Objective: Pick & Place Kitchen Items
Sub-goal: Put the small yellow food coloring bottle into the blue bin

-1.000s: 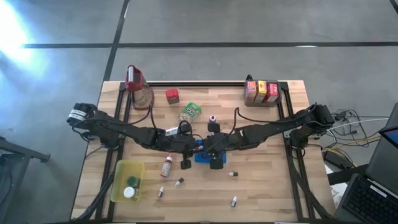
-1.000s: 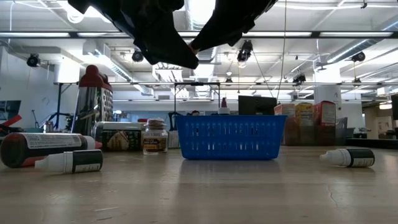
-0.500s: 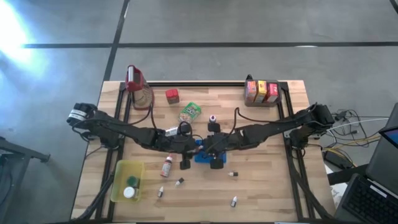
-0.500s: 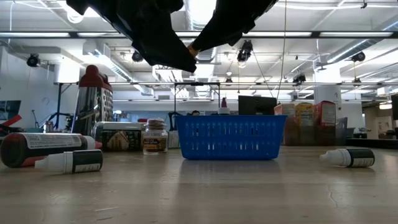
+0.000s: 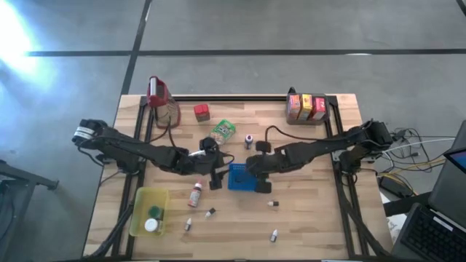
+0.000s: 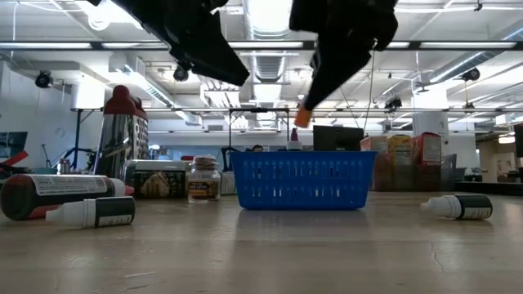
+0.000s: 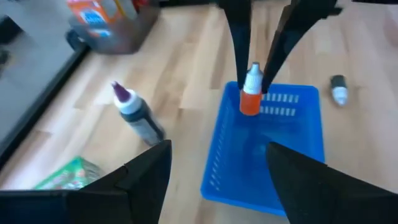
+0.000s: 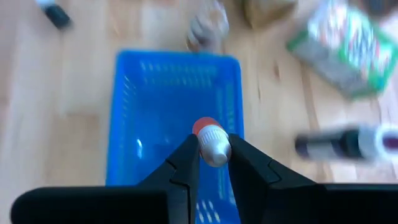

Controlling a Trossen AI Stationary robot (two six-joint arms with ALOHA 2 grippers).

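Orange-bodied small bottle [image 8: 211, 142] in right end effector [image 8: 210, 163], above blue tray [image 5: 239, 177]

Bright ceiling lights glare in the low view; wrist views blurred.

A blue perforated tray [image 5: 239, 177] sits mid-table; a red-topped clear jug [image 5: 162, 102] stands at the far-left corner.

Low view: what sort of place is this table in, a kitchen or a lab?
Probably a lab or workshop, not a kitchen: bare ceiling ducts and strip lights overhead, a plain concrete floor around the wooden table, and a laptop with cables beside it.
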